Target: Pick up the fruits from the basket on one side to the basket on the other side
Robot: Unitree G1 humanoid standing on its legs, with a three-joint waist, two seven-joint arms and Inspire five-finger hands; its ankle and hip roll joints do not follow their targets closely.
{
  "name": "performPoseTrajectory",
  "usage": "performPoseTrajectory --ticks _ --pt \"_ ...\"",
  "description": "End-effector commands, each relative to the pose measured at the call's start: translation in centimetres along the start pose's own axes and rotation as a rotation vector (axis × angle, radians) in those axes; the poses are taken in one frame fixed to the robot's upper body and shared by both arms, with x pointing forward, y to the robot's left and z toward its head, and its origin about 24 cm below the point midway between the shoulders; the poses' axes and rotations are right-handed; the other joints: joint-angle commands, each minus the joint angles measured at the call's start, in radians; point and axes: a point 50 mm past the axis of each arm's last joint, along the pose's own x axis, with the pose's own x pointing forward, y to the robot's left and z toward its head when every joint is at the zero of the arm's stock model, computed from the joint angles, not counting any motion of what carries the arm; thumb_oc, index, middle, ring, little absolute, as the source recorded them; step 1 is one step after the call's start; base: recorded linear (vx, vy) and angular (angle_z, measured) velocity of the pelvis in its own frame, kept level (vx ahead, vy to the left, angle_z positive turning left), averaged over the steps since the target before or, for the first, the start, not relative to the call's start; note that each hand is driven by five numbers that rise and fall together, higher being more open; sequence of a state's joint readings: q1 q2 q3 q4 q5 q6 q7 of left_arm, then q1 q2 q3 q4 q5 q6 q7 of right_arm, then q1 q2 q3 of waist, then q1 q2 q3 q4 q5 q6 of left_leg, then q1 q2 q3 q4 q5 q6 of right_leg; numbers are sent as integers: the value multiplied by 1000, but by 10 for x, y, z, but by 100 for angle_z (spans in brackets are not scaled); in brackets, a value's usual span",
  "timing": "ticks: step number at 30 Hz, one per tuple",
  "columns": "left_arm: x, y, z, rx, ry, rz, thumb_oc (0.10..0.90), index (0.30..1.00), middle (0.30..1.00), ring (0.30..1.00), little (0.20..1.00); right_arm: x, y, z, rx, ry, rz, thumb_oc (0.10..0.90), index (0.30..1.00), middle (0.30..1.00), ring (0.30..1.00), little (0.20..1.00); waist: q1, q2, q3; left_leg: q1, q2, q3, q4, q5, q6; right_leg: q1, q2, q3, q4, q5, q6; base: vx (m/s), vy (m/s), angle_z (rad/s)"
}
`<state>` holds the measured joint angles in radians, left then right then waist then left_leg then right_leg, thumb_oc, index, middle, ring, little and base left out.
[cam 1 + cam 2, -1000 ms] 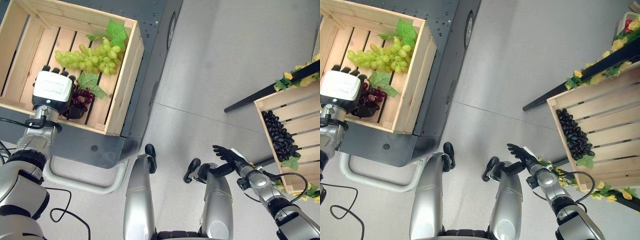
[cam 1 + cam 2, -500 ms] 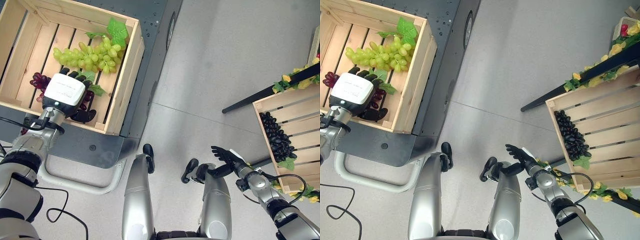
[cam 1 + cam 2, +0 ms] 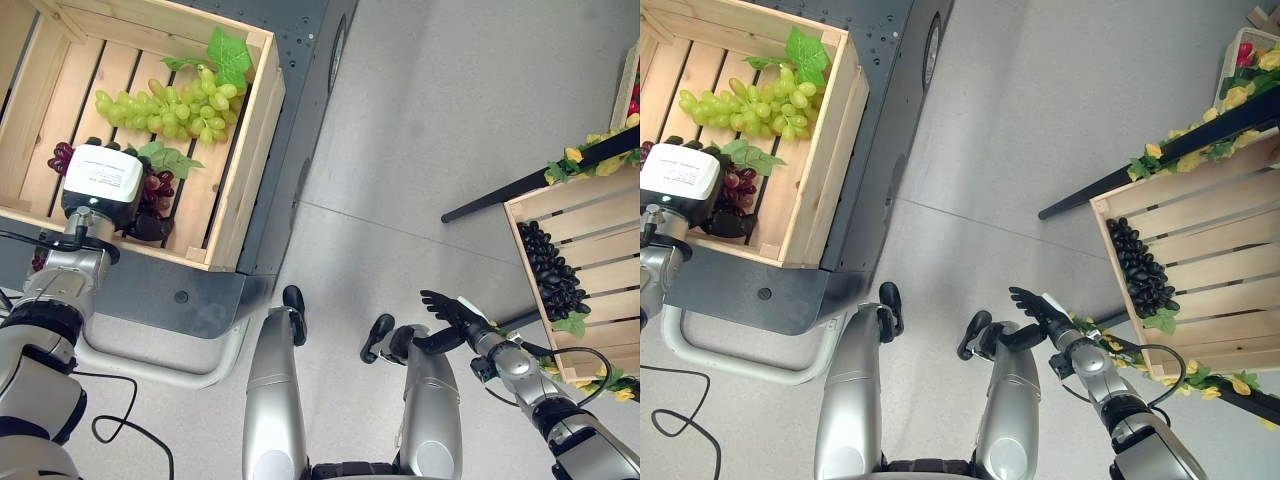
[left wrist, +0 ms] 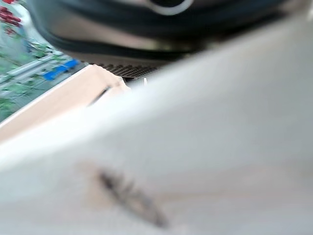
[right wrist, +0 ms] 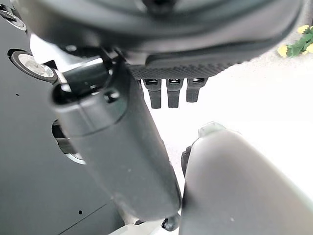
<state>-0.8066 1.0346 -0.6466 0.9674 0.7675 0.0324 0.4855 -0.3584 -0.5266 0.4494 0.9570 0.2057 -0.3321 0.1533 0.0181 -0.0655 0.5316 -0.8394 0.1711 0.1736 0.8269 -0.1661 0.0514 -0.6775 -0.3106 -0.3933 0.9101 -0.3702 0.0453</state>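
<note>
Because the left hand point(image 3: 100, 180) covers the dark red grape bunch point(image 3: 155, 185) inside the slatted wooden crate point(image 3: 245, 150), its grip cannot be told, so lifting may drop the bunch; right hand point(image 3: 450, 308) hangs open.

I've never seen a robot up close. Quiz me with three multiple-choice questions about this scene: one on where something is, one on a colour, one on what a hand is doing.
1. Where is the left hand?
A. In the crate with the green grapes
B. Over the floor
C. In the crate with the black grapes

2. What colour are the grapes by the left hand?
A. Yellow
B. Dark red
C. White

3. How is the right hand?
A. Curled round fruit
B. Open, holding nothing
C. Resting on a crate

Answers:
1 A: it is down inside the left wooden crate, near the green grapes.
2 B: a dark red bunch shows beside it.
3 B: its fingers are spread above the floor, apart from the right crate of black grapes.
</note>
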Motion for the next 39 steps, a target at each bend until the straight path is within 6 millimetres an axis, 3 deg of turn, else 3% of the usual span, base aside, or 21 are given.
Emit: performPoseTrajectory --ticks 1,8,13,14,16,20,30,36,39 --pt "-9 15 -80 149 393 23 800 900 900 900 900 -11 -5 -7 42 -31 -35 800 900 900 900 900 21 5 -12 151 -30 93 -78 -162 29 -6 2 41 -50 160 34 8 34 3" --pt "-10 10 -79 133 425 0 800 900 900 900 900 -10 -2 -3 40 -50 -25 800 900 900 900 900 17 -1 -12 122 -33 90 -65 -163 29 -33 3 43 -38 159 34 4 21 0" --pt "-5 1 -64 25 329 -95 800 900 900 900 900 -10 -4 1 40 -67 -40 800 900 900 900 900 10 -6 -12 98 -28 88 -53 -167 30 -55 4 44 -25 156 35 0 0 0" --pt "-6 -3 -61 9 310 -124 695 742 742 742 742 -9 -6 2 39 -70 -46 800 900 900 900 900 8 -6 -12 98 -27 90 -56 -167 31 -57 6 45 -26 156 36 0 0 0" --pt "-6 -7 -53 -32 260 -146 400 300 300 300 300 -9 -9 4 41 -78 -58 800 900 900 900 900 5 -9 -12 99 -24 93 -59 -166 31 -57 8 44 -30 161 38 0 0 0" --pt "-6 -11 -42 -101 208 -173 400 300 300 300 300 -10 -13 3 38 -80 -72 800 900 900 900 900 2 -8 -12 112 -23 99 -73 -164 30 -51 9 44 -38 171 44 0 0 0" --pt "-7 -14 -40 -185 232 -148 400 300 300 300 300 -14 -21 2 44 -87 -89 800 900 900 900 900 -12 12 -12 183 -29 121 -100 -161 31 -9 2 56 -44 188 44 -2 0 -1" --pt "-7 -11 -37 -499 345 -12 400 300 300 300 300 -14 -18 0 49 -76 -87 800 900 900 900 900 -19 33 -12 273 -45 134 -142 -155 29 43 -5 73 -63 202 52 -21 -22 -9" --pt "-9 -11 -31 -763 418 85 400 300 300 300 300 -16 -12 -6 49 -63 -79 800 900 900 900 900 -19 41 -12 351 -59 134 -183 -144 22 104 -4 80 -106 209 57 7 -45 -4"
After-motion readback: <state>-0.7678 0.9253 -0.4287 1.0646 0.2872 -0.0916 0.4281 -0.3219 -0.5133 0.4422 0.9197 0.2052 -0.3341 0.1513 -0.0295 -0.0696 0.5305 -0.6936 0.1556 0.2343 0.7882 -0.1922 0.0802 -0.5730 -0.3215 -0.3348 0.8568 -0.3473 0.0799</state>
